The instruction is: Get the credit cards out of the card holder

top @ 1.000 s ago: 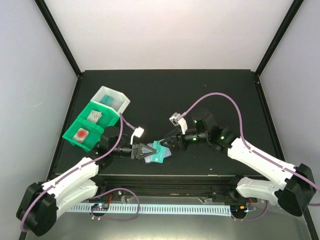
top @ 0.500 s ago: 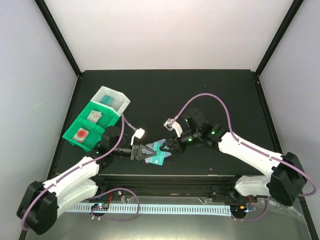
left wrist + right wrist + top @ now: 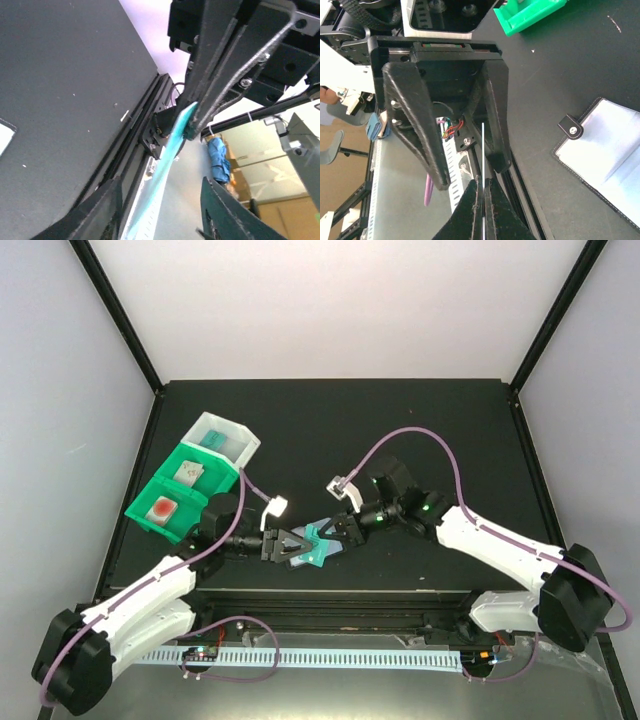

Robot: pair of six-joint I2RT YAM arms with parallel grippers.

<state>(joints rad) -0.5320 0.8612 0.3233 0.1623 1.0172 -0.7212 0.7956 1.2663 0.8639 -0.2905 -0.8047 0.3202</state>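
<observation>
A teal credit card (image 3: 317, 544) hangs in the air near the table's front edge, between the two grippers. My right gripper (image 3: 338, 534) is shut on its right end; in the right wrist view the card shows as a thin white edge (image 3: 482, 145) pinched between the fingertips (image 3: 482, 184). My left gripper (image 3: 292, 545) is open, and its fingers (image 3: 100, 210) stand apart on either side of the card (image 3: 172, 145) without touching it. The card holder (image 3: 607, 145) lies open on the table beside the right gripper, pale blue-grey pockets facing up.
At the back left stand a green bin (image 3: 150, 498) and a white bin (image 3: 240, 445). They hold a card with a red mark (image 3: 162, 508), a pale card (image 3: 187, 473) and a teal one (image 3: 215, 438). The table's front rail (image 3: 330, 600) runs just below the grippers.
The right gripper moved in to the left and shut on the teal card. The left gripper, which was shut on the card, has opened and let go.
</observation>
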